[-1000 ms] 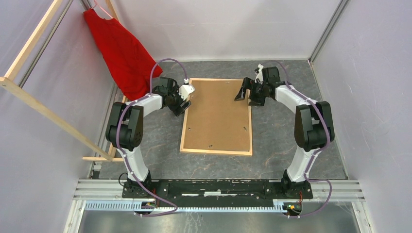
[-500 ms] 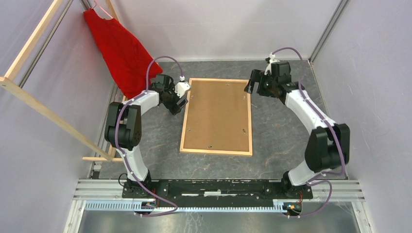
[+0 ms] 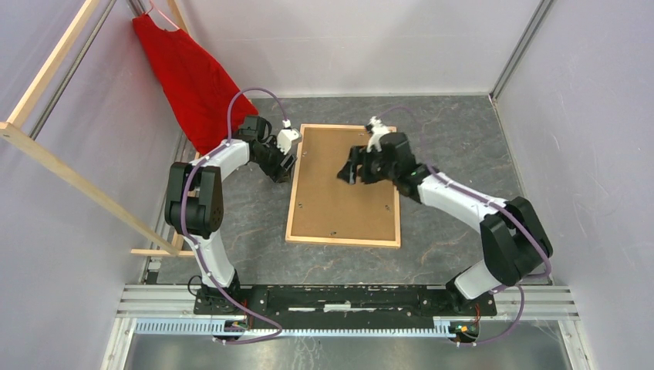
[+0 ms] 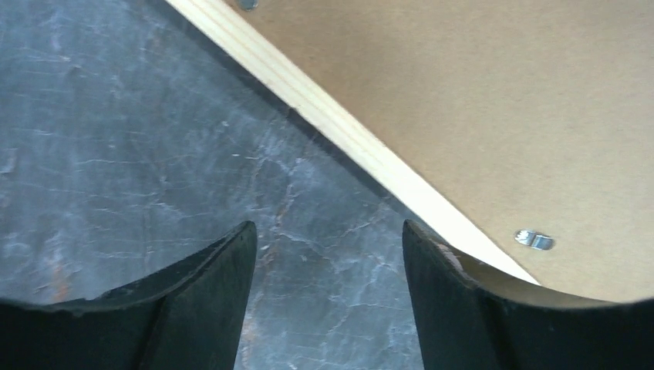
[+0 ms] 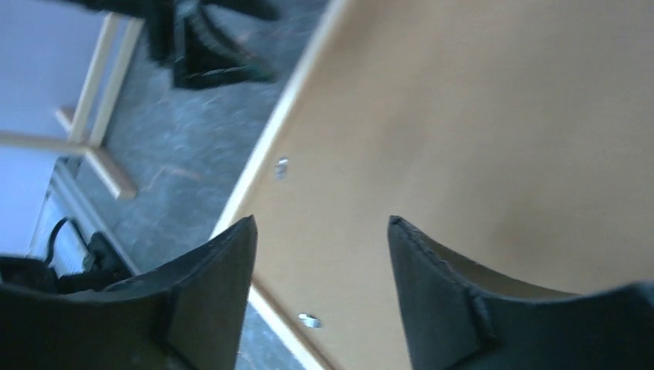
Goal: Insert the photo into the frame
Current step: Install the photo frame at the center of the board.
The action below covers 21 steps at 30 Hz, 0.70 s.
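Observation:
The frame (image 3: 343, 241) lies face down in the middle of the table, its light-wood rim around a brown backing board (image 3: 339, 204). The photo is out of view. My left gripper (image 3: 284, 167) hangs open just outside the frame's left rim (image 4: 339, 127), over bare table; its own view shows the gripper (image 4: 326, 227) with nothing between the fingers. My right gripper (image 3: 348, 174) is open above the far half of the backing board (image 5: 463, 116). In the right wrist view the gripper (image 5: 321, 222) is empty, with the frame's rim (image 5: 270, 139) beyond it.
Small metal tabs (image 4: 534, 240) (image 5: 282, 166) sit along the board's edges. A red garment (image 3: 193, 81) hangs at the far left, beside long wooden rack bars (image 3: 73, 177). Grey walls close in the table on three sides.
My right arm has swung from the frame's far right corner leftward, over the backing board, and its jaws have narrowed somewhat. My left gripper has edged slightly farther back along the left rim.

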Motion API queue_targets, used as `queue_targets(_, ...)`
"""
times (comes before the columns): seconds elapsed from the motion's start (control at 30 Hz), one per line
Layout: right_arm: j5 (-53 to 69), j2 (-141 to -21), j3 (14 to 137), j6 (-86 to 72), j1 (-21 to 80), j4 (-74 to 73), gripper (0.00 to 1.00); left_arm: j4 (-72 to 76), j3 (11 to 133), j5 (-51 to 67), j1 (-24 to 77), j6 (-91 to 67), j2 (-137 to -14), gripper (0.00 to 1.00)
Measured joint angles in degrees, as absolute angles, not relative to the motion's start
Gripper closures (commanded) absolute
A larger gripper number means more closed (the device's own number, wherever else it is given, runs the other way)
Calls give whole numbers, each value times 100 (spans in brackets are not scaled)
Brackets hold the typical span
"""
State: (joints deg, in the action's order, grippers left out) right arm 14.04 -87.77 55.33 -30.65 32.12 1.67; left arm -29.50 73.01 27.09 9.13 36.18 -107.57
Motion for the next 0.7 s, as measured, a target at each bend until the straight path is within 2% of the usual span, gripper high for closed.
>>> queue_targets(0.13, 1577, -9157, 5352, -3190, 3889, 987, 47, -3103, 7301, 2967, 913, 3529, -10759, 42)
queue_targets(0.37, 1708, -10495, 5760, -3201, 4460, 1337, 48, -3205, 7338, 3214, 913, 3487, -10995, 56)
queue_targets(0.7, 1811, -11052, 5909, -3194, 4637, 1743, 49, -3293, 7354, 3223, 913, 3483, -11150, 61)
